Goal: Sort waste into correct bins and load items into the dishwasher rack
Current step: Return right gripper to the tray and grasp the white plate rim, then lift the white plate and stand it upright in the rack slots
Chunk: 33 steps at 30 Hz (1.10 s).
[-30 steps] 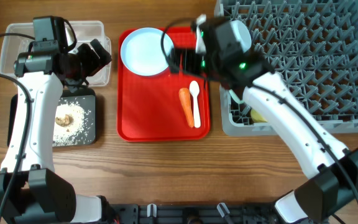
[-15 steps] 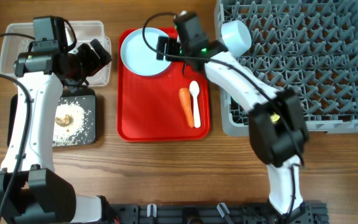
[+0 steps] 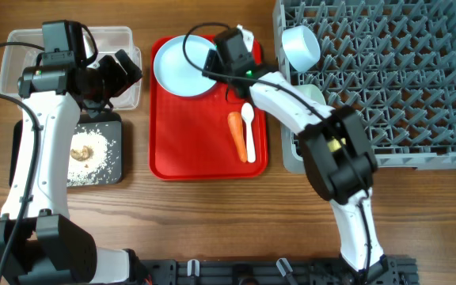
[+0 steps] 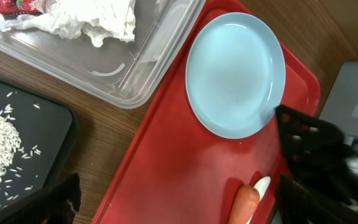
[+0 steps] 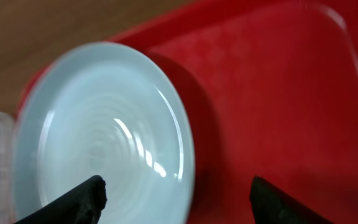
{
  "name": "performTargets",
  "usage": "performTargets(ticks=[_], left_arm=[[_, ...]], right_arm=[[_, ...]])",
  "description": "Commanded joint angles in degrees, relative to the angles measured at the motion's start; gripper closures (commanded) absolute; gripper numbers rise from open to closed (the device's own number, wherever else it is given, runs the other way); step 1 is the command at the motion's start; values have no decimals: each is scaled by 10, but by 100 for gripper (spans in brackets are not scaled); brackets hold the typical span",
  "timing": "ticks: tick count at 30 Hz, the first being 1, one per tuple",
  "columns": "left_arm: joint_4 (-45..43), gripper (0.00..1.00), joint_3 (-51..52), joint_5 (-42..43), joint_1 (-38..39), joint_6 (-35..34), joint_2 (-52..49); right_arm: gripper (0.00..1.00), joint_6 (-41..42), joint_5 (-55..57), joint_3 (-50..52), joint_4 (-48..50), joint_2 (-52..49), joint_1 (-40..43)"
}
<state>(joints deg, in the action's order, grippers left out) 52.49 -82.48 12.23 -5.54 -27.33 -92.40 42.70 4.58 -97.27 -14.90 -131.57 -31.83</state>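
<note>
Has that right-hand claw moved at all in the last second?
Yes. The right gripper has come down over the red tray, at the plate's right edge.

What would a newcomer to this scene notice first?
The bright red tray in the middle, carrying a pale blue plate, an orange carrot and a white spoon. The right arm hangs over it, jaws apart by the plate's edge. A big grey rack fills the right side.

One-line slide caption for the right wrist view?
Right gripper, jaws apart, at the rim of the pale blue plate on the red tray.
</note>
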Motion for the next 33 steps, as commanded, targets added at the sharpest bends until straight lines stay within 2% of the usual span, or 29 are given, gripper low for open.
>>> performTargets(ticks=[1,4,9,15,19,23,28,33], left_arm=[[-2,0,-2,-1,-3,0,11],[-2,0,-2,-1,-3,1,11],[-1,0,-2,-1,-3,1,11],[-1,0,-2,-1,-3,1,11],[-2,0,-2,-1,-3,1,11],[-2,0,-2,-1,-3,1,11],[-1,0,-2,-1,-3,1,11],[-2,0,-2,-1,-3,1,11]], right_arm=[[29,9,10,-3,7,-24,-2],[37,9,10,-3,8,-26,-2],[56,11,8,-3,-1,-39,-2],[71,23,5,-3,-1,-44,-2],[78,23,6,-3,5,-44,-2],[80,12,4,-3,6,-44,-2],[96,8,-32,-3,-10,-39,0],[96,5,-36,-3,-45,-12,10]])
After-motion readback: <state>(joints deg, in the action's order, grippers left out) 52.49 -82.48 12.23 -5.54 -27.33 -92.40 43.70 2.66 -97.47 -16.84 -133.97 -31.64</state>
